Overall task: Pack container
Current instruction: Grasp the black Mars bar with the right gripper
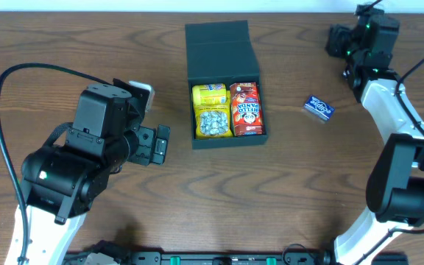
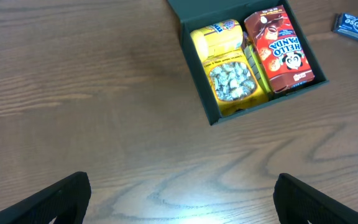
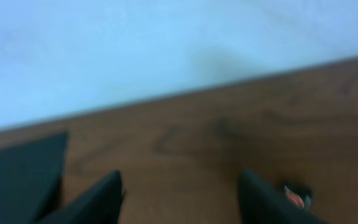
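**Container open mid-table, both grippers off it**

The container (image 1: pixel 219 51) is sitting in the middle of the table (image 1: pixel 65 37) with its lid flap lying open toward the far edge. A yellow packet (image 1: pixel 211 110) and a red Hello Panda box (image 1: pixel 246 108) are lying side by side inside. The left gripper (image 1: pixel 160 143) is hovering just left of it, fingers (image 2: pixel 61 199) spread wide and holding nothing (clearest from its own wrist view). The right gripper (image 1: pixel 337 40) is hanging at the far right corner. Only its wrist view is showing the fingers (image 3: pixel 95 199) parted and empty. A blue gum pack (image 1: pixel 319 108) is lying right of the container, apart from it.
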Available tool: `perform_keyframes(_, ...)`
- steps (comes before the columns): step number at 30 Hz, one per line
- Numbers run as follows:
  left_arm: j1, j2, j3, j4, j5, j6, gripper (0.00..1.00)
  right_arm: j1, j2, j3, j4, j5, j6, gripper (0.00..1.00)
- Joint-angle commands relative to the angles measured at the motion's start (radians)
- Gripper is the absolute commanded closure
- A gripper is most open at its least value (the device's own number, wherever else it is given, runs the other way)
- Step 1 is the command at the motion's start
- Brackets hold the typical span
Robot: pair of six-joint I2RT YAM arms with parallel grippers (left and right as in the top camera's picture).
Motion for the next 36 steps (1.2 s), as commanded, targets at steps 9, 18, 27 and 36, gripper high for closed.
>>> perform_keyframes(9,0.003,-0.004,0.014,-0.004,-0.001,0.003,0.05,-0.069,0.072,0.002,-0.098,0.148,-0.013,0.21)
perform_keyframes(18,0.003,-0.004,0.014,-0.004,-0.001,0.003,0.05,-0.093,0.209,0.002,-0.085,0.153,0.003,0.23)
perform_keyframes(27,0.003,-0.004,0.014,-0.004,-0.001,0.003,0.05,-0.107,0.272,0.002,-0.04,0.159,0.032,0.27)
perform_keyframes(36,0.003,-0.004,0.014,-0.004,-0.001,0.003,0.05,-0.111,0.3,0.002,0.027,0.159,0.032,0.3)
